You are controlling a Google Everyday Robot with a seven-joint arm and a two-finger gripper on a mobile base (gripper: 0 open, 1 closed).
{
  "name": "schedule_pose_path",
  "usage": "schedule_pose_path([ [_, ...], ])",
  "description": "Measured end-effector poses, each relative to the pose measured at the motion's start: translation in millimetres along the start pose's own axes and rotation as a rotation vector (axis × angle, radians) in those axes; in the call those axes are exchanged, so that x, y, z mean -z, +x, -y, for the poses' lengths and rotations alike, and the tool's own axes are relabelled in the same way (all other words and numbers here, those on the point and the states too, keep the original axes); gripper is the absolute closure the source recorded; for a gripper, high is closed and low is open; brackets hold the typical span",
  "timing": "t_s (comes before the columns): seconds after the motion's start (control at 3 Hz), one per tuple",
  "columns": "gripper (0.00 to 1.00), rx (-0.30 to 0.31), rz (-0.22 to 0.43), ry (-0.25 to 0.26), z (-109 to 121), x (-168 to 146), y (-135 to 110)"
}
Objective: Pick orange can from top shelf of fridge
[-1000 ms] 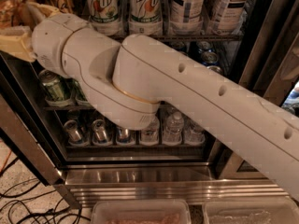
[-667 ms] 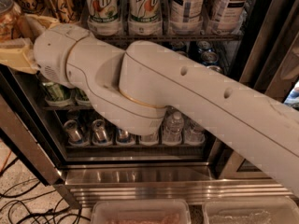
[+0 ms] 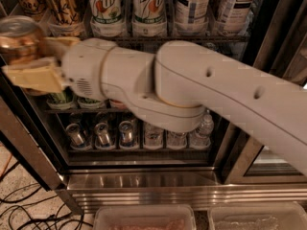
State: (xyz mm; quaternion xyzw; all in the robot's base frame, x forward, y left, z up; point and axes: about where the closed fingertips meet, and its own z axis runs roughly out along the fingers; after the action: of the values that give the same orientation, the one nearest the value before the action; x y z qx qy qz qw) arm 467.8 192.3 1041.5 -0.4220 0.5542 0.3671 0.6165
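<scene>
One large stainless-steel, dark-framed drinks fridge (image 3: 144,188) fills view. White robot arm (image 3: 216,90) crosses it right to left. Thin dark wire top shelf (image 3: 139,39) carries white-and-green 7up cans (image 3: 105,8). Beige two-finger hand (image 3: 41,59) at far left, clamped on tall shiny copper-orange can (image 3: 19,37). Can held off shelf, before fridge's left frame.

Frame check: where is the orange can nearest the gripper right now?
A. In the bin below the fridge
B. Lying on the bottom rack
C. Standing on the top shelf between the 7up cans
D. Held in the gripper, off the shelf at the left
D: the orange can sits in the gripper, between its tan fingers, at the left edge of the view and clear of the top shelf.
</scene>
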Motion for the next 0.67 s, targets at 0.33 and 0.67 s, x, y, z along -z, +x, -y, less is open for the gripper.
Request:
schedule_pose_path([
  [0.33, 1.0, -0.06, -0.025, -0.012, 19.3, 24.5, 11.2],
  [0.67, 1.0, -0.109, -0.062, 0.015, 36.3, 42.8, 22.2],
])
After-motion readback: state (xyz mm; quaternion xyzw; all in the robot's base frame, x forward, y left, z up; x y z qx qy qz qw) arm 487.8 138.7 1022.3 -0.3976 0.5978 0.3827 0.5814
